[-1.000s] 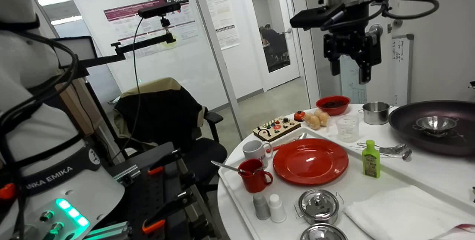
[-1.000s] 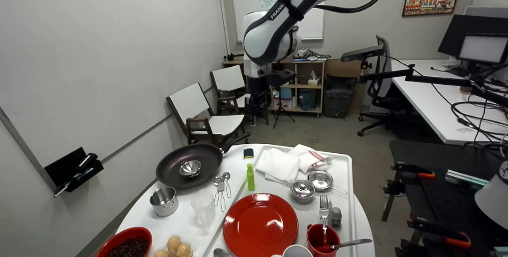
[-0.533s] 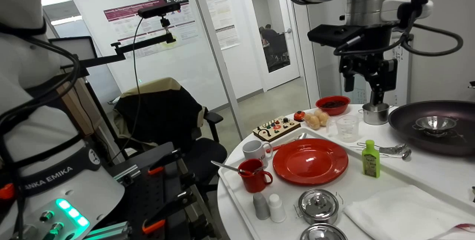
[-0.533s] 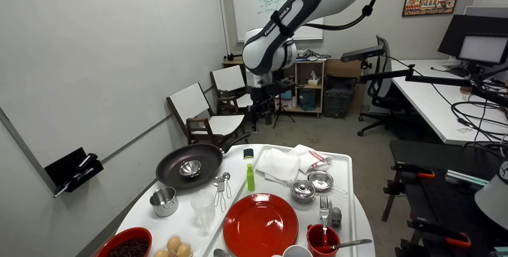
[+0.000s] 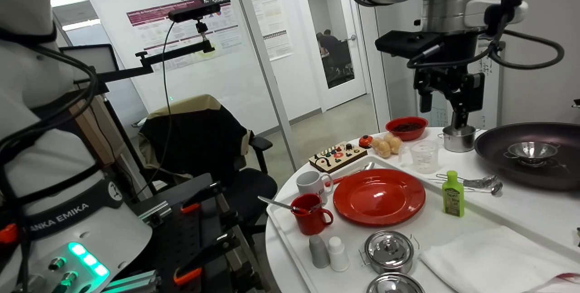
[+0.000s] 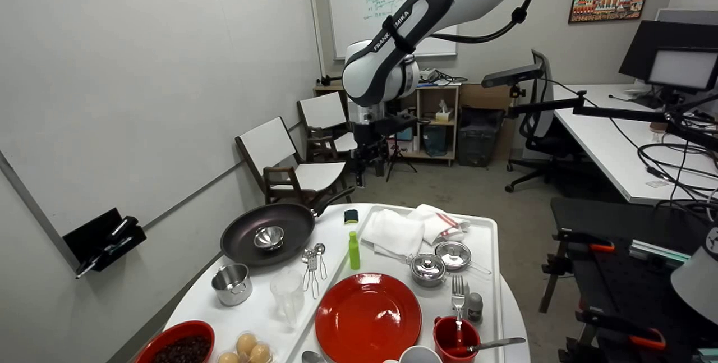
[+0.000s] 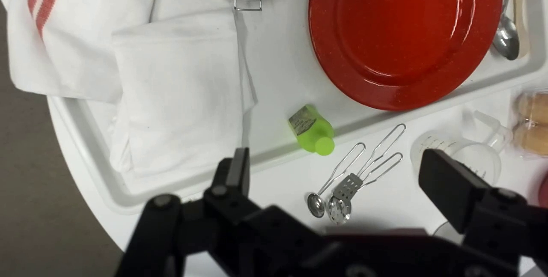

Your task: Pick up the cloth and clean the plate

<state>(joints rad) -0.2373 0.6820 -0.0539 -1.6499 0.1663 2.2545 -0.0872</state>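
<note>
The cloth (image 7: pixel 180 97) is white and lies folded flat on the tray; in an exterior view the white cloth (image 5: pixel 489 256) is at the lower right. White fabric with red stripes (image 7: pixel 72 46) touches its side, partly under it. The plate (image 7: pixel 402 24), round, glossy and red, rests on the same tray; both exterior views show the plate (image 5: pixel 380 198) too. High above the table my gripper (image 5: pixel 442 116) points down. In the wrist view the gripper (image 7: pixel 336 161) is wide open with nothing between its fingers, above metal utensils. It touches neither cloth nor plate.
A green bottle (image 7: pixel 314 129) stands on the tray (image 7: pixel 274 71) between cloth and plate. Lidded pots (image 5: pixel 389 250) and a red mug (image 5: pixel 310 220) with cutlery share the tray. Beside it are metal utensils (image 7: pixel 346 187), a clear measuring cup (image 7: pixel 462 153) and a dark pan (image 6: pixel 280 214).
Early in the last second the arm came down and, in an exterior view, shifted right; over the latest half second it stays nearly still. The cloth and plate have not moved.
</note>
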